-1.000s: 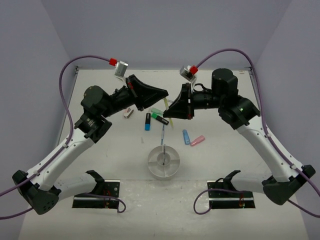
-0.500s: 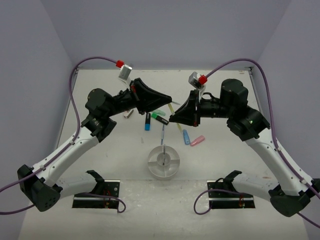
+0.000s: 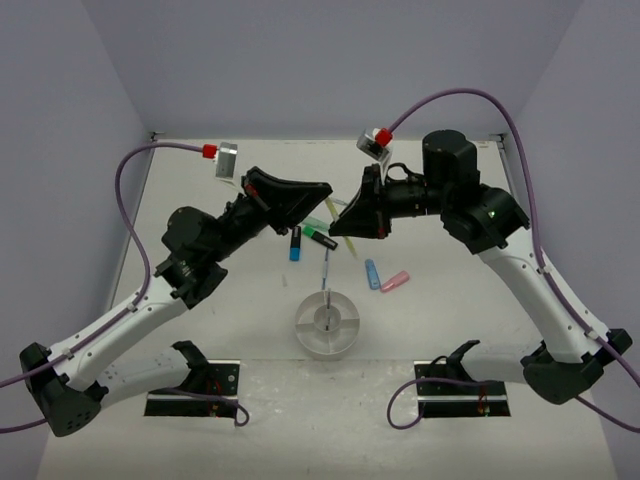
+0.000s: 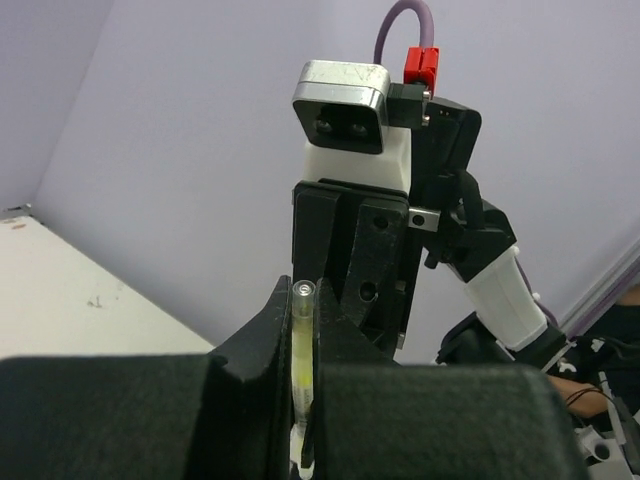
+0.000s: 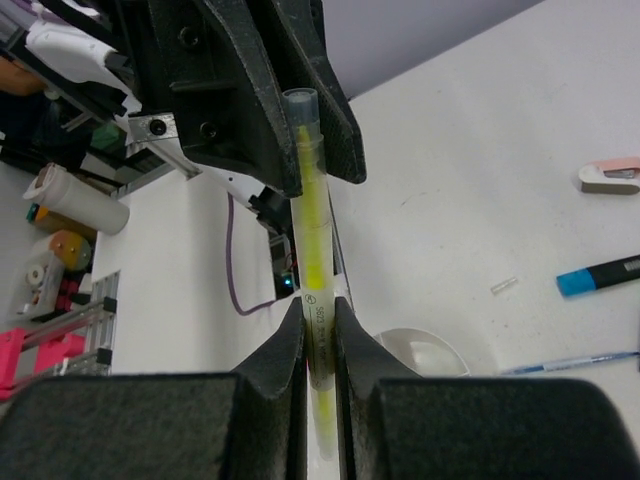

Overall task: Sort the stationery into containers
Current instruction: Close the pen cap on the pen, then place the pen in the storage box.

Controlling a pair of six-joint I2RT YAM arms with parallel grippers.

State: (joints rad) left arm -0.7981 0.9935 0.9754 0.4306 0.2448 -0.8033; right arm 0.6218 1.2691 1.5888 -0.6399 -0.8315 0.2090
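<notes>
- The left hand [image 4: 304, 303] is clamped narrow on one end of the yellow pen [image 5: 311, 230], raised above the desk [image 3: 250, 300].
- The right hand [image 5: 317, 316] grips the same pen further along its barrel, and the two hands meet tip to tip.
- The dish [image 3: 302, 335] sits below them, near the front edge.
- A blue pen [image 3: 325, 268] lies with one end across the dish's far rim.
- A blue highlighter [image 3: 295, 245], a green highlighter [image 3: 318, 236] and a pink highlighter [image 3: 396, 281] lie beyond the dish.
</notes>
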